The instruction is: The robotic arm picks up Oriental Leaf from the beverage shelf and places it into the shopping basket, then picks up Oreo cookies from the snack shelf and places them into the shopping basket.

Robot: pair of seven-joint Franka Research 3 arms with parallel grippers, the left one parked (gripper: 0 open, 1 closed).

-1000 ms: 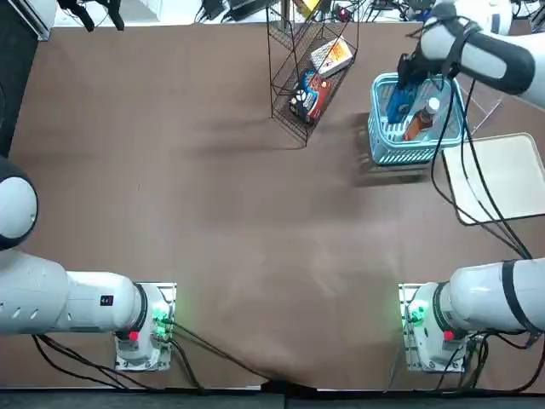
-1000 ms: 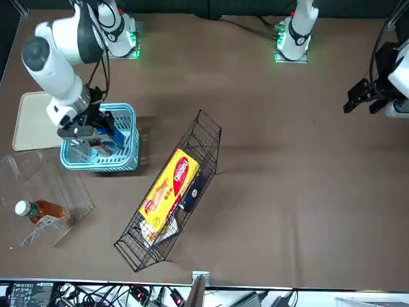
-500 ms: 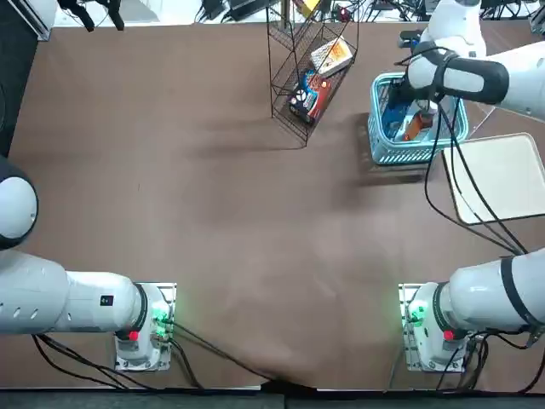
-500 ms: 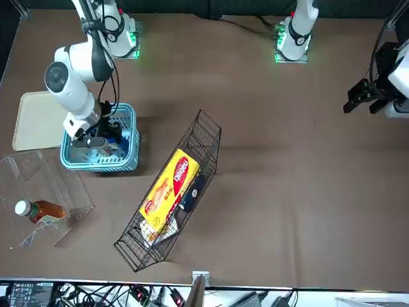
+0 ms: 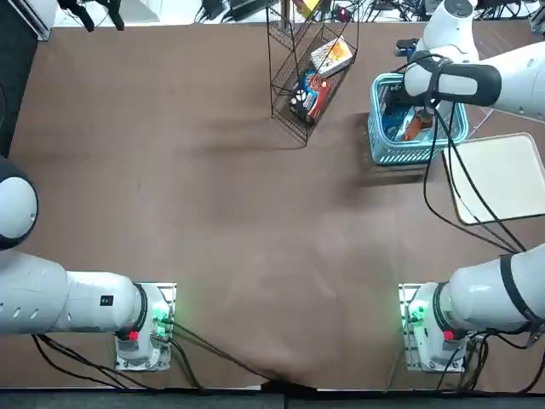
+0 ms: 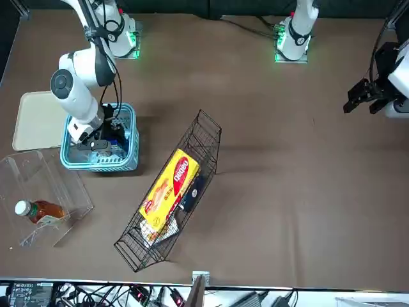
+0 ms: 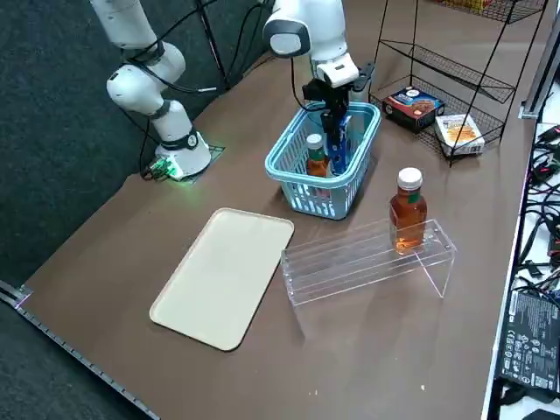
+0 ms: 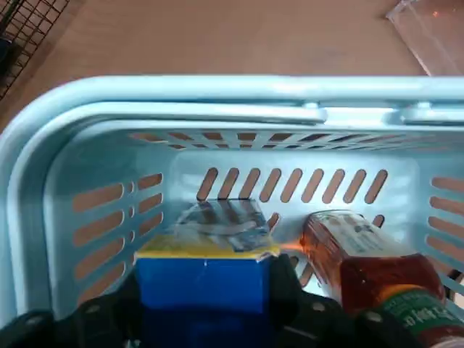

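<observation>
1. Inside the light blue shopping basket [image 5: 400, 157], top view: an orange-brown Oriental Leaf bottle [image 5: 413, 129].
2. Front view: right gripper [image 6: 102, 142] reaching into the basket.
3. Right side view: another bottle [image 7: 409, 212] upright on the clear beverage shelf [image 7: 354, 269].
4. Right wrist view: fingers a packet's width apart, gripping the blue Oreo packet [image 8: 203, 284] beside the first bottle.

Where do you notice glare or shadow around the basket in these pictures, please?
Right wrist view: glossy highlights on the basket and shine on the blue packet's clear wrap; right gripper dark, low inside the basket. Top view: soft shadow on the table, left of the basket.
</observation>
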